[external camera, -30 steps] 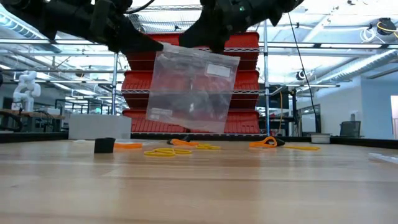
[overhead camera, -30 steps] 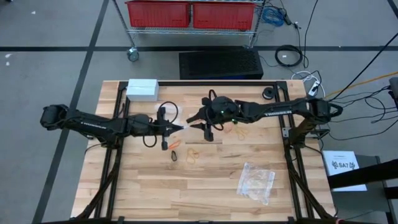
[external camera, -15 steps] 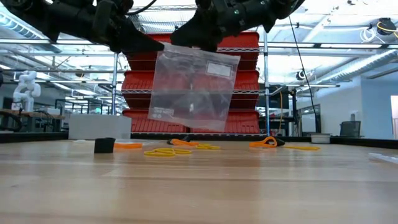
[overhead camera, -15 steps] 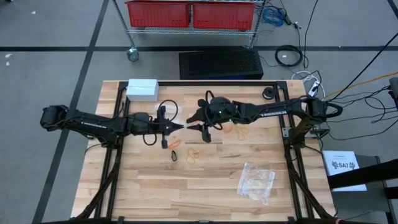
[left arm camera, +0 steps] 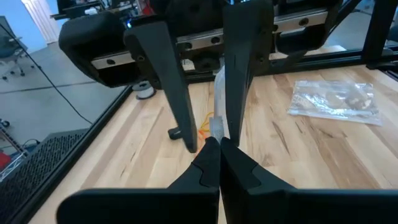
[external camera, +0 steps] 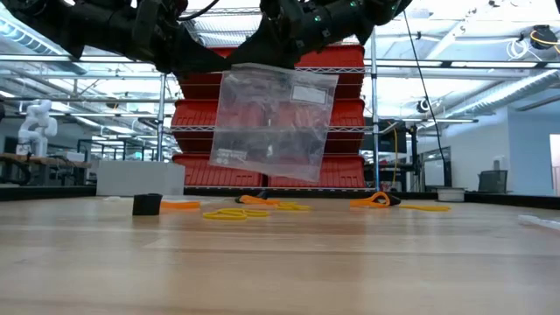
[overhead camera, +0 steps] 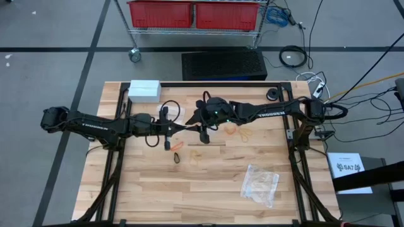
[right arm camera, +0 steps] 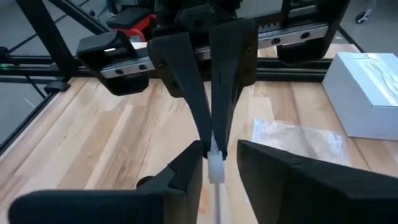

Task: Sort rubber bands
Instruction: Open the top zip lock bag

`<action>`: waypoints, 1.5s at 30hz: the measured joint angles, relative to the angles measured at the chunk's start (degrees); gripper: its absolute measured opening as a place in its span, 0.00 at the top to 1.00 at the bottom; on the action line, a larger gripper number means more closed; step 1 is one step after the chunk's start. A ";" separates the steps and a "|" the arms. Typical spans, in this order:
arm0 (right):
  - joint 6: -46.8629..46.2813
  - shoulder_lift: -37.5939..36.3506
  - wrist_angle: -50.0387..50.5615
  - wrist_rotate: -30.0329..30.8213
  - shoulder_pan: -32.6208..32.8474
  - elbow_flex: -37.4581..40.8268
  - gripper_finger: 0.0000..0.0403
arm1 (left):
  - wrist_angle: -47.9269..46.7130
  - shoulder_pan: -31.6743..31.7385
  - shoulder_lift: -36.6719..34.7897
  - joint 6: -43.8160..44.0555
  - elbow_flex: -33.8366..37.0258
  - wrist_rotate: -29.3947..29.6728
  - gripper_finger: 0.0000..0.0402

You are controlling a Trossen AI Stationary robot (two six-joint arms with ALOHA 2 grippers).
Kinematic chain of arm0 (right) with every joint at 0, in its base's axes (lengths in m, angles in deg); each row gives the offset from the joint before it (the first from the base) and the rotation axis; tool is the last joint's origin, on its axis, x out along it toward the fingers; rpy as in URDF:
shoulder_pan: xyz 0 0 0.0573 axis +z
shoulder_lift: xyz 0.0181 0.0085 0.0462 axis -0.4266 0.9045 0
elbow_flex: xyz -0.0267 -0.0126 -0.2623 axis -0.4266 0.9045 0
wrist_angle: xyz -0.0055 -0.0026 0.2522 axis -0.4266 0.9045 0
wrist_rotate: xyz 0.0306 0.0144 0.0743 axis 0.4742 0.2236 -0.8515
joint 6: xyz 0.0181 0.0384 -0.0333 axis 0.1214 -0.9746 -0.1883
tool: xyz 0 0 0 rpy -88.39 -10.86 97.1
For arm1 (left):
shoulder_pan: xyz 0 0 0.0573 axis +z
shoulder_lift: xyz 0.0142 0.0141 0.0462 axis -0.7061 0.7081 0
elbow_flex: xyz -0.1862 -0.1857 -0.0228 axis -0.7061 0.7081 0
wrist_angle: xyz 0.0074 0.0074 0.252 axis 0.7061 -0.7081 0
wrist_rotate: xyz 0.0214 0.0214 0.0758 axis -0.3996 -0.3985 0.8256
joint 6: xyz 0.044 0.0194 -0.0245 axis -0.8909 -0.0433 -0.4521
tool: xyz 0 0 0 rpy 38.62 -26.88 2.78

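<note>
The left gripper is clamped tight on the top edge of a clear, rectangular plastic zip bag that hangs above the middle of the light wooden table. The right gripper meets the same edge from the other side, its jaws narrowly parted around the bag's rim. The small thin rubber bands in orange and yellow lie scattered on the table beneath the bag, and a second crumpled clear bag lies well apart
</note>
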 joint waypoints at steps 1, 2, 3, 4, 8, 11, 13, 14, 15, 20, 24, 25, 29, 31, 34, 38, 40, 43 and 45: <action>-0.01 0.02 0.55 -0.01 0.00 -0.21 0.82 | -0.03 0.01 0.00 -0.01 0.00 0.01 1.00; -0.03 0.02 1.06 -0.03 0.00 -0.36 0.84 | -0.08 0.01 0.00 -0.01 0.00 0.02 1.00; -0.13 0.02 1.24 -0.01 0.00 -0.36 0.87 | -0.08 0.01 0.02 -0.01 0.00 0.02 1.00; -0.17 0.02 1.41 -0.03 0.00 -0.36 0.89 | -0.17 -0.01 0.02 -0.01 0.00 0.02 1.00; -0.17 0.02 2.76 0.06 0.00 -0.44 0.97 | -0.42 0.01 0.11 0.01 0.00 0.03 1.00; -0.17 -0.14 3.78 0.13 0.02 -0.47 0.97 | -0.65 -0.01 0.11 0.07 0.00 0.02 1.00; -0.04 -0.63 5.33 0.32 0.02 -0.47 0.96 | -0.78 -0.01 0.11 1.08 0.02 0.02 1.00; -0.02 -0.98 6.56 0.39 0.01 -0.47 0.96 | -0.88 -0.01 0.11 1.47 0.01 0.02 1.00; 0.00 -1.35 7.56 0.46 0.00 -0.47 0.95 | -0.94 -0.04 0.11 1.53 0.02 0.02 1.00; 0.96 -3.69 14.42 1.46 0.00 -0.45 0.95 | -1.13 -0.09 0.05 2.01 0.02 1.25 1.00; 1.53 -5.62 21.36 4.77 -0.04 -0.45 0.95 | -1.13 -0.04 0.04 1.98 0.01 1.63 1.00; 1.49 -5.95 22.98 5.16 -0.07 -0.45 0.95 | -1.15 -0.03 0.04 1.98 0.02 1.69 1.00; 0.13 -6.84 29.38 5.89 -0.11 -0.43 0.95 | -1.17 -0.03 0.04 1.52 0.02 1.75 1.00; -0.44 -7.14 32.22 7.38 -0.11 -0.43 0.95 | -1.19 -0.03 0.04 1.51 0.02 1.75 1.00; -1.17 -7.36 35.45 8.10 -0.13 -0.41 0.95 | -1.39 -0.03 0.04 1.50 0.02 1.77 1.00; -1.32 -7.79 39.06 8.12 -0.13 -0.36 0.95 | -1.26 -0.04 0.02 1.50 0.02 1.78 1.00; -1.51 -7.94 40.73 8.14 -0.13 -0.36 0.95 | -1.27 -0.03 0.02 1.52 0.02 1.79 1.00; -1.64 -8.33 43.01 8.10 -0.11 -0.37 0.95 | -1.39 -0.03 0.02 1.50 0.02 1.77 1.00; -2.42 -8.74 43.58 8.08 -0.11 -0.45 0.95 | -1.10 -0.03 0.02 1.51 0.02 1.77 1.00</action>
